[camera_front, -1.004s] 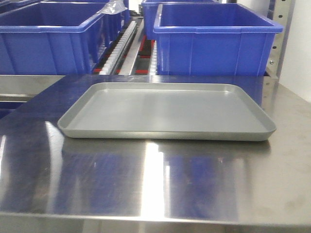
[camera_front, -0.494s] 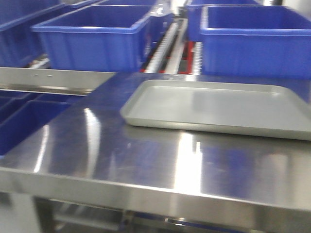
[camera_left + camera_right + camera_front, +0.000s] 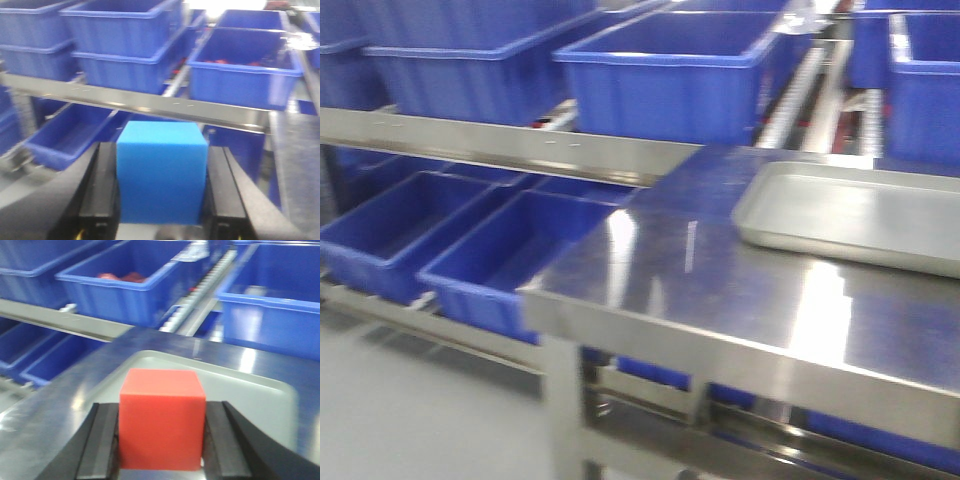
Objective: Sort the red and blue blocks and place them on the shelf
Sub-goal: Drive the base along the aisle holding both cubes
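**Step in hand.** Judged from the frames, this is the carry phase: both blocks are gripped and neither is placed on the shelf (image 3: 520, 145) yet.

**Left arm.** The left fingers (image 3: 100, 190) are closed on the blue block (image 3: 162, 172), one pad on each side face. The block sits upright and square. The wrist points at the shelf, whose front rail crosses at 12 o'clock. A blue bin (image 3: 240, 75) at 1 o'clock holds red contents, too blurred to identify.

**Right arm.** The right fingers (image 3: 102, 440) are closed on the red block (image 3: 161, 417) in the same way. The block hangs clear above the tabletop (image 3: 65, 405), with the grey tray (image 3: 250, 385) at 12 to 1 o'clock beyond it. The same bin (image 3: 120, 290) shows at 11 o'clock, with its red contents.

**Front view.** Neither arm is visible. The tray lies at 3 o'clock and looks empty; the shelf tiers occupy 9 to 12 o'clock.

**Next move.** Keep turning left, away from the table and these bins, with both blocks still held. Lower them only after the turn, then release. The blue destination cannot be identified here.
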